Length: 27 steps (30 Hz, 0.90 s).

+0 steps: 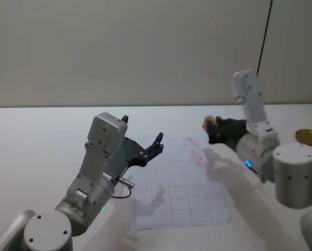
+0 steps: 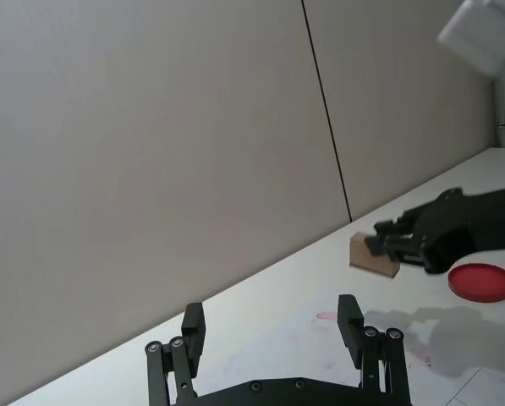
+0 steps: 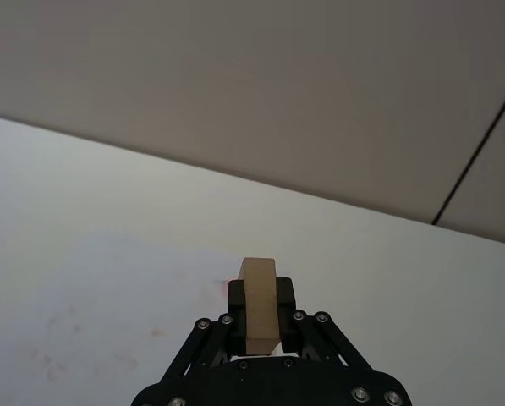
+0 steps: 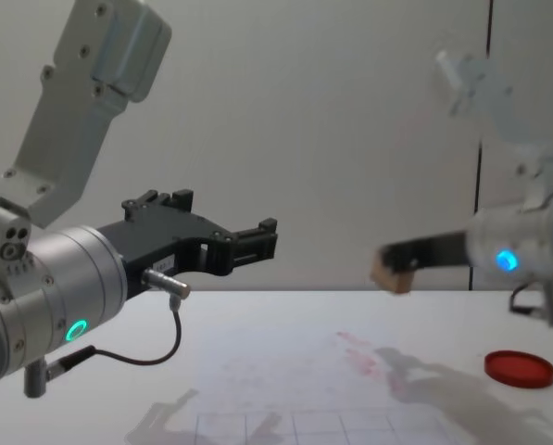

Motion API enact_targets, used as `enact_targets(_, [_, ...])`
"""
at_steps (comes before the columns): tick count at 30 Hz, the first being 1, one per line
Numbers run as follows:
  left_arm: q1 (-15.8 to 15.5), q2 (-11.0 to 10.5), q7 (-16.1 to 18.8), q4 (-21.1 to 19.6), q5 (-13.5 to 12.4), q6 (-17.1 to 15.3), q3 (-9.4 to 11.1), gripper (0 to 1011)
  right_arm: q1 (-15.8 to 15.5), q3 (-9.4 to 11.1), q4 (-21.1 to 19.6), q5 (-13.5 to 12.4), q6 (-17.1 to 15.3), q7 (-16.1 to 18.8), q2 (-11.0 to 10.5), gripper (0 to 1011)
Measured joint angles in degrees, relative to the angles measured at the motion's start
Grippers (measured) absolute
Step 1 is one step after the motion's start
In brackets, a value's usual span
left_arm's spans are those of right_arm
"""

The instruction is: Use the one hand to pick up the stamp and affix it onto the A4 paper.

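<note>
Stamp (image 3: 259, 304) clamped in right gripper (image 3: 260, 326); ink pad (image 4: 520, 368) nearby.

A white desk (image 1: 35, 141) carries everything, running back to a plain beige wall (image 1: 124, 47). A thin dark seam (image 1: 265, 36) runs straight up the wall on the right side. A flat round red ink pad (image 4: 519, 368) lies on the desk at the far right; from the head camera its top looks yellowish. It sits well apart from the desk's back edge. Soft grey shadows (image 4: 433, 385) fall across the desk surface just left of the pad.
</note>
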<state>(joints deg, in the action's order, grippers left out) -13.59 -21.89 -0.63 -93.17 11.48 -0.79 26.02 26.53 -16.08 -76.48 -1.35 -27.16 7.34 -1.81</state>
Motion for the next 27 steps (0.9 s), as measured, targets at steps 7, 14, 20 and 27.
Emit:
enact_targets(7, [0.0,0.0,0.0,0.0,0.0,0.0,0.0,993,-2.9,2.1,-6.0,-2.1,-0.5,-3.3,-2.1,197])
enact_targets(14, [0.0,0.0,0.0,0.0,0.0,0.0,0.0,993,-5.8,3.9,-10.1,-3.8,-1.5,-5.9,-4.1,197])
enact_targets(20, [0.0,0.0,0.0,0.0,0.0,0.0,0.0,993,-8.2,5.1,-12.6,-4.8,-2.7,-7.2,-5.5,197])
enact_targets(27, [0.0,0.0,0.0,0.0,0.0,0.0,0.0,993,-10.2,6.0,-13.7,-5.1,-4.0,-8.0,-6.7,197])
